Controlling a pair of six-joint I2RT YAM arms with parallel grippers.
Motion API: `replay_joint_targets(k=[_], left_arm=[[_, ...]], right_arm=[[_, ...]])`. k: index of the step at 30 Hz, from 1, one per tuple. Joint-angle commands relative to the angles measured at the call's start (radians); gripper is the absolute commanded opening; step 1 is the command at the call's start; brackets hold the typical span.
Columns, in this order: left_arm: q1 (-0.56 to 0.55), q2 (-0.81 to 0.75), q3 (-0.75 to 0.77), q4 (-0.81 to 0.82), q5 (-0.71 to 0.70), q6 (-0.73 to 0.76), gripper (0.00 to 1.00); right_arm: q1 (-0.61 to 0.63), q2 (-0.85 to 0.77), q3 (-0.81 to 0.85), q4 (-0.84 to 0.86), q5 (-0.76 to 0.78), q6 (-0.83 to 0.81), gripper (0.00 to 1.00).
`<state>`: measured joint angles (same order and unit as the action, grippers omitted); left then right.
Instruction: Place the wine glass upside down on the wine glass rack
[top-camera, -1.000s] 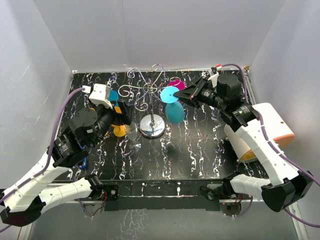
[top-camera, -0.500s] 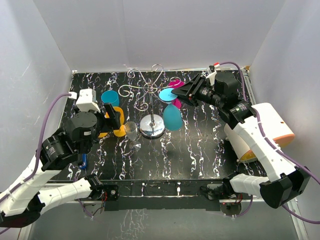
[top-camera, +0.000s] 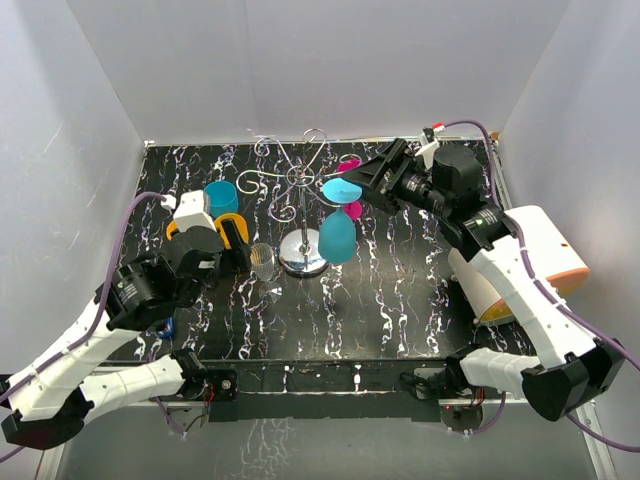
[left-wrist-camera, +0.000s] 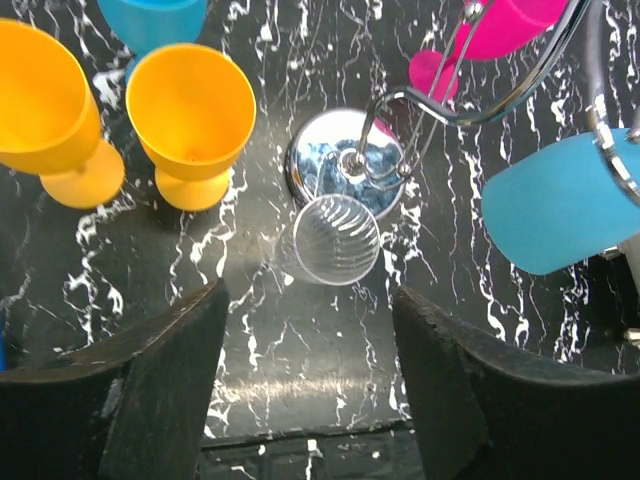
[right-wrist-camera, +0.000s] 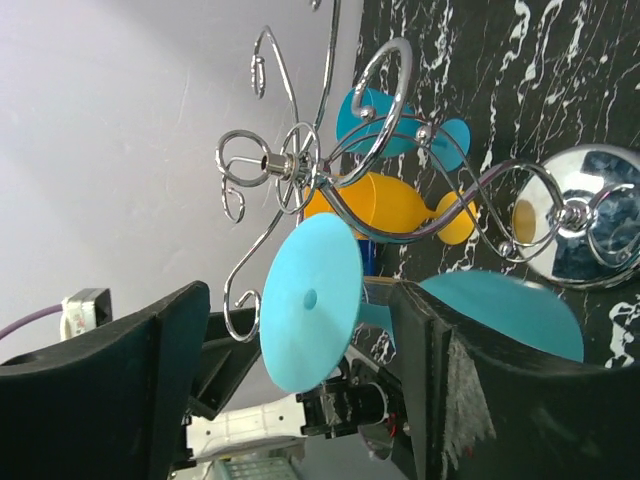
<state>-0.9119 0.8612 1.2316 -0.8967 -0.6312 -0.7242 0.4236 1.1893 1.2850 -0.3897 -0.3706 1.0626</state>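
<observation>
The cyan wine glass hangs bowl-down from a scroll arm of the silver wine glass rack (top-camera: 300, 178), its round foot (top-camera: 342, 188) above its bowl (top-camera: 337, 240). My right gripper (top-camera: 373, 180) stands open around the foot (right-wrist-camera: 310, 300), with both fingers apart from it. In the right wrist view the bowl (right-wrist-camera: 510, 310) hangs beyond the right finger. The rack's chrome base (top-camera: 304, 252) stands mid-table. My left gripper (top-camera: 226, 236) is open and empty, hovering left of the rack (left-wrist-camera: 345, 165) over the standing glasses.
A clear glass (left-wrist-camera: 335, 238) stands against the rack base. Two orange goblets (left-wrist-camera: 190, 115) and a blue cup (top-camera: 222, 197) stand at the left. A magenta glass (top-camera: 350, 166) stands at the rack's far side. A white and orange device (top-camera: 535, 250) sits at the right.
My right gripper has opened and let go of the cyan glass, which has swung down to hang from the rack. The left arm has drawn back toward the near edge.
</observation>
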Motion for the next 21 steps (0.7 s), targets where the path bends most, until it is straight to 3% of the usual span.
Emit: replay_joint_targets(k=[1,5,13,21], left_arm=[[-0.001,0.02,-0.033,-0.053,0.065,-0.159,0.6],[-0.001,0.049,-0.047,-0.085,0.045,-0.203,0.49],[0.006,0.153,-0.049,-0.039,-0.005,-0.206,0.38],[0.087,0.219,-0.071,-0.057,0.033,-0.186,0.33]], right_arm=[[0.002,-0.124,-0.038,0.141,0.072,-0.043,0.73],[0.003,-0.195,-0.074,0.16,0.113,-0.066,0.72],[0.003,-0.301,-0.094,0.214,0.127,-0.147,0.69],[0.002,-0.328,-0.097,0.184,0.14,-0.168,0.68]])
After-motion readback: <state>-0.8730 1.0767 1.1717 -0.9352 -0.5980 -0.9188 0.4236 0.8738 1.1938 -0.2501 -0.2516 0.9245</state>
